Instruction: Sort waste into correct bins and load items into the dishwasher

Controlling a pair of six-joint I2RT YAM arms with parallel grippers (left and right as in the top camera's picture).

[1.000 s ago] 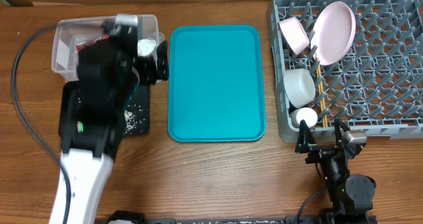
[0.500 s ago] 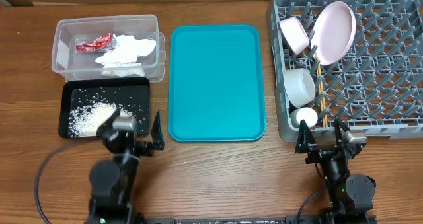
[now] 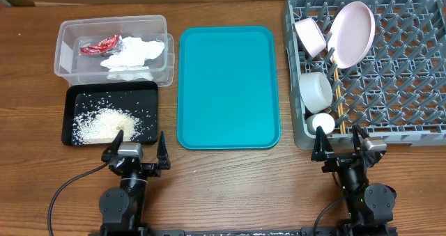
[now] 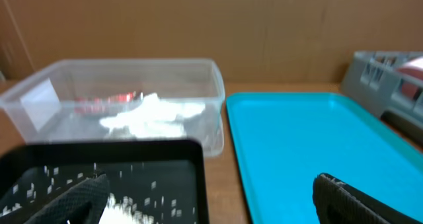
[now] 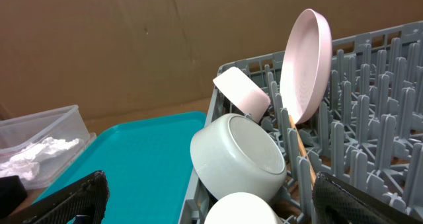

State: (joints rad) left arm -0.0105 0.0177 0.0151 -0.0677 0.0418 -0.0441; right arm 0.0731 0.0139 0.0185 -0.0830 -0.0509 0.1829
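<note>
The clear tub (image 3: 66, 51) holds the red wrapper (image 3: 97, 46) and white napkins (image 3: 136, 55); it also shows in the left wrist view (image 4: 211, 85). The black tray (image 3: 150, 97) holds loose rice (image 3: 101, 124). The grey dish rack (image 3: 404, 90) holds the pink plate (image 3: 352, 30), two white bowls (image 3: 310, 35) (image 3: 315, 90), the cup (image 3: 320, 122) and chopsticks (image 3: 337, 90). My left gripper (image 3: 136, 152) is open and empty at the table's front, below the black tray. My right gripper (image 3: 339, 145) is open and empty just before the rack's front left corner.
A flat teal tray (image 3: 228, 86) lies between the bins and the rack, bare. Brown cardboard stands behind the table. Cables run from both arm bases at the front edge.
My left arm has drawn back from over the tub and black tray to the table's front edge, uncovering the wrapper, napkins and rice. The right arm has not moved.
</note>
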